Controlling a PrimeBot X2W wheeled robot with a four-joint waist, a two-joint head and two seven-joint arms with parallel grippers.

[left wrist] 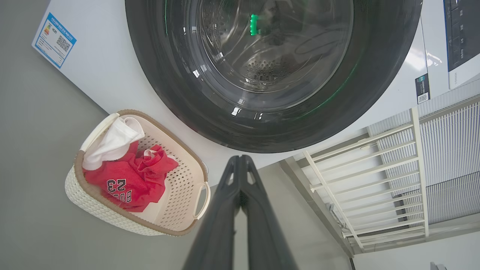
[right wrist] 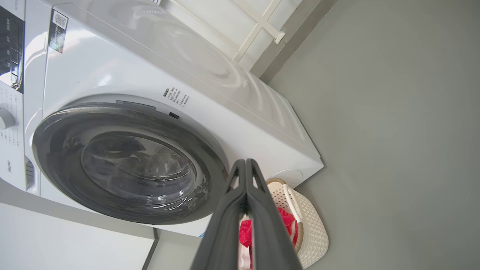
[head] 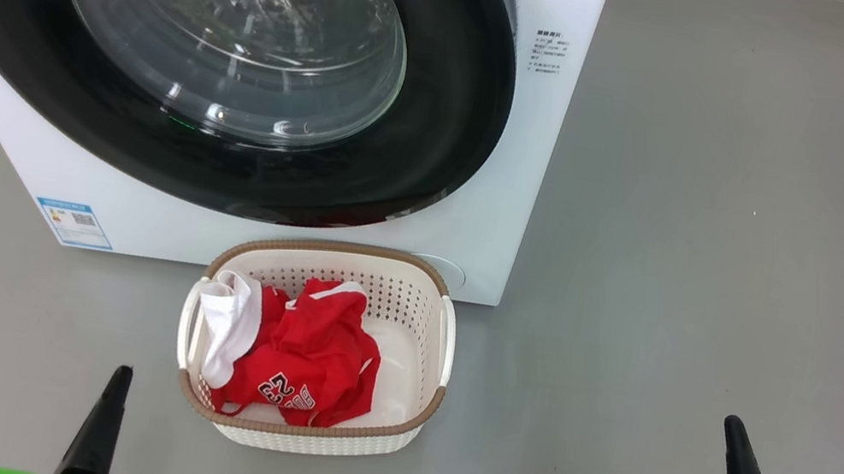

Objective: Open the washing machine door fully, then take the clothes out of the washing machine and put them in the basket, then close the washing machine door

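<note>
The big white front-loading washing machine (head: 507,200) has its round door (head: 454,104), a glossy black rim around bulging clear glass, seated flush. The drum behind looks empty. Just before the machine stands the small cream perforated plastic basket (head: 338,245) with a brown woven-look rim, holding the red jersey pieces (head: 314,357) and white fabric (head: 233,321). The left fingers (head: 115,391) and right fingers (head: 736,449) are pressed together, empty, apart from the door. Judgement: the closing step appears complete; any next move need only press the rim to confirm latching.

The black-rimmed washing machine door (head: 230,21) is seen shut against the white washing machine (head: 488,231). The cream basket (head: 317,440) is set upright just in front of the washing machine, and the red and white clothes (head: 314,357) are heaped inside it.
</note>
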